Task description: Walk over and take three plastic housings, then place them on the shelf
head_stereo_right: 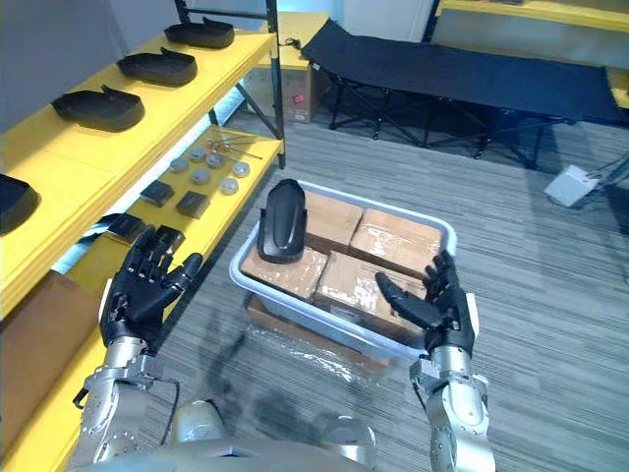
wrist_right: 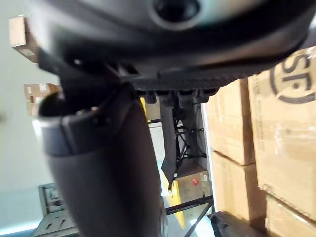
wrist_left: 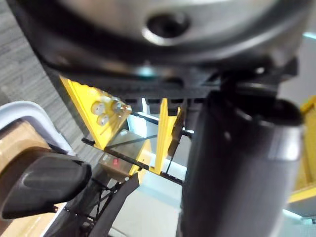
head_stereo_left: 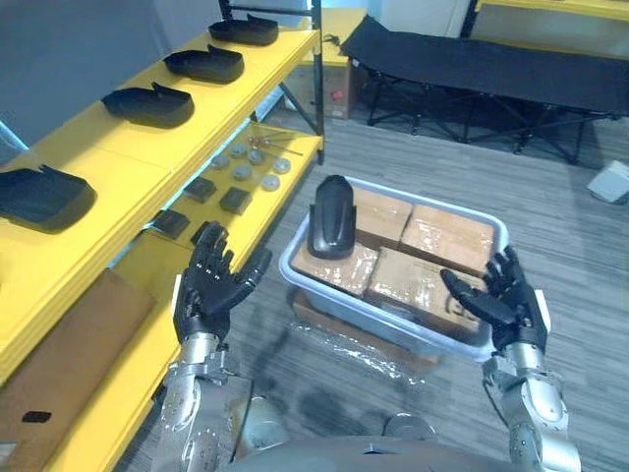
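The yellow shelf (head_stereo_left: 93,147) runs along the robot's left, and its top tier carries a row of four black housings (head_stereo_left: 147,105), well apart from one another, with bare yellow between them. Across the room stands a black folding cot (head_stereo_left: 491,64). Straight ahead on the floor sits a pale tub (head_stereo_left: 393,323) packed with wrapped cardboard boxes (head_stereo_left: 447,241), and one plastic housing (head_stereo_left: 331,216) stands on end on top of the boxes at the tub's far left corner. The left hand (head_stereo_left: 211,285) hovers between the shelf's lower tier and the tub, fingers spread and straight, holding nothing. The right hand (head_stereo_left: 506,300) hangs over the tub's near right corner, equally spread and empty. Small round discs (head_stereo_left: 251,162) and dark square parts (head_stereo_left: 201,189) lie on the lower tier. This reads as the reach for a pick: the robot is at the tub but neither hand touches the housing. Next, the hands need to move forward and inward, close on its sides, lift it clear of the rim, then turn toward a bare stretch of the top tier
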Tool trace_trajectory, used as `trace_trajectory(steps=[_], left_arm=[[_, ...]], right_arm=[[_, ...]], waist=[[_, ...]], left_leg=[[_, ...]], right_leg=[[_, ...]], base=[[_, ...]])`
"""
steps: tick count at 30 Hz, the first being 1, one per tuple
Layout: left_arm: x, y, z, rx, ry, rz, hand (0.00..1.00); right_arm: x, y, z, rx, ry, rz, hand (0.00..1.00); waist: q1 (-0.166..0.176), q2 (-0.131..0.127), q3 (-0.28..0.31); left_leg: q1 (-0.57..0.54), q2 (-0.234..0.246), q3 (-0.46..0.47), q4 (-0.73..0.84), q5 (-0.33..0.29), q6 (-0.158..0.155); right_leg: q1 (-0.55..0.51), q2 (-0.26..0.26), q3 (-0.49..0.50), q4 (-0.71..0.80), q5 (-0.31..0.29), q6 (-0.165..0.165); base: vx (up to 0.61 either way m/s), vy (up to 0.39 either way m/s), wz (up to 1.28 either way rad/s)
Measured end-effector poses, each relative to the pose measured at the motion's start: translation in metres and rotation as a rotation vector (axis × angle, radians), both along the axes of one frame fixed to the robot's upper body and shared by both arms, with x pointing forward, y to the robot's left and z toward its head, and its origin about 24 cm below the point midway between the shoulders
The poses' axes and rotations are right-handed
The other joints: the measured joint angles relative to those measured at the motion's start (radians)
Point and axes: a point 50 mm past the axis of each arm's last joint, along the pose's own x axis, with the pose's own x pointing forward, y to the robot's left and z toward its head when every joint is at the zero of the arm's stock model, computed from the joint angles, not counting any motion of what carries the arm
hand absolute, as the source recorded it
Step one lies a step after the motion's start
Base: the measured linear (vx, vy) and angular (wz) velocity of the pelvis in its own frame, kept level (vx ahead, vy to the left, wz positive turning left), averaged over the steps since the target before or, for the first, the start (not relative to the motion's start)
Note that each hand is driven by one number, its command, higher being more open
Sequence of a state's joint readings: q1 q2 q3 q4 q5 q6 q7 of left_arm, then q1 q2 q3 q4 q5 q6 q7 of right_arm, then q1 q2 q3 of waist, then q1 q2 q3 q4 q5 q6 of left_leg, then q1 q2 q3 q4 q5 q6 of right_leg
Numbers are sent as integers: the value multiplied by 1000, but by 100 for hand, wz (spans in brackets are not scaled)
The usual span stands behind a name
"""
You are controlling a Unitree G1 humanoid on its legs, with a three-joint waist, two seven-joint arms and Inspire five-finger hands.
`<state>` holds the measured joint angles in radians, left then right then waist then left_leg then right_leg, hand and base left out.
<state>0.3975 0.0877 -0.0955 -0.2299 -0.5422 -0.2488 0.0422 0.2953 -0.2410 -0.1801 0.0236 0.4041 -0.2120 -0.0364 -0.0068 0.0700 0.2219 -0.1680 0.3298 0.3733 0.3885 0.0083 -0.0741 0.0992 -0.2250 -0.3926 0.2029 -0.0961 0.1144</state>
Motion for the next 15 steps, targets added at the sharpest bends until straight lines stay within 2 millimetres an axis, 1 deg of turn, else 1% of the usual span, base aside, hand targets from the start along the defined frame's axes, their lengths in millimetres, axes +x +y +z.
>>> trace_trajectory(steps=[1,2,3,4,5,6,7,8,9,10,11,13,15], left_arm=[[2,-6,1,-3,-15,-40,100],[5,-10,4,1,-31,-80,100],[6,-12,4,3,-35,-96,100],[7,-14,5,15,-38,-129,100],[7,-13,5,24,-38,-141,100],[7,-12,5,39,-35,-153,100],[7,-10,5,53,-33,-157,100],[7,-9,5,57,-35,-159,100],[8,-7,7,71,-40,-164,100],[8,-6,8,76,-45,-161,100],[8,-6,9,76,-48,-160,100],[10,-6,11,76,-59,-161,100],[16,-9,15,73,-84,-170,100]], right_arm=[[4,4,0,-4,-3,-8,100],[9,12,0,-19,-1,4,100],[12,15,0,-19,-3,14,100],[19,21,2,-28,-12,38,100],[22,22,3,-26,-20,46,100],[31,23,6,-25,-36,52,100],[40,23,8,-39,-45,58,100],[44,23,9,-46,-47,60,100],[53,22,12,-53,-57,64,100],[63,20,16,-76,-59,69,100],[69,18,18,-100,-57,70,100],[96,8,30,-154,-52,54,100],[124,-3,52,-183,-71,11,100]], waist=[[1,-1,-3],[0,-34,12],[1,-48,16],[4,-73,17],[4,-82,17],[4,-89,16],[5,-88,17],[9,-89,17],[22,-88,17],[33,-87,18],[33,-85,20],[37,-74,33],[42,-53,78]], left_leg=[[10,-31,7,-34,-20,-8],[19,-64,12,-40,-30,6],[25,-79,19,-45,-34,13],[31,-104,32,-46,-44,28],[37,-114,34,-46,-50,37],[52,-130,36,-46,-60,49],[66,-138,35,-49,-68,52],[70,-142,35,-52,-70,51],[68,-146,35,-57,-72,49],[51,-148,31,-54,-72,49],[37,-150,24,-48,-72,49],[-20,-150,1,-34,-66,47],[-56,-150,-23,-26,-52,49]], right_leg=[[-7,-23,2,24,-15,26],[-10,-53,-5,41,-13,38],[-9,-66,-6,41,-6,49],[-4,-93,-13,40,1,59],[3,-105,-18,40,6,68],[12,-119,-21,40,23,73],[27,-125,-29,39,40,75],[29,-128,-33,39,44,74],[25,-131,-42,38,52,74],[20,-130,-47,36,55,73],[15,-129,-53,34,55,73],[-6,-122,-79,19,55,73],[-18,-117,-104,15,52,70]], base=[[230,181,15],[200,172,15],[160,147,14],[111,132,7],[132,177,12],[102,175,13],[87,187,10],[33,143,4],[-5,94,2],[-29,55,7],[-68,43,19],[-102,34,25],[-189,38,26]])
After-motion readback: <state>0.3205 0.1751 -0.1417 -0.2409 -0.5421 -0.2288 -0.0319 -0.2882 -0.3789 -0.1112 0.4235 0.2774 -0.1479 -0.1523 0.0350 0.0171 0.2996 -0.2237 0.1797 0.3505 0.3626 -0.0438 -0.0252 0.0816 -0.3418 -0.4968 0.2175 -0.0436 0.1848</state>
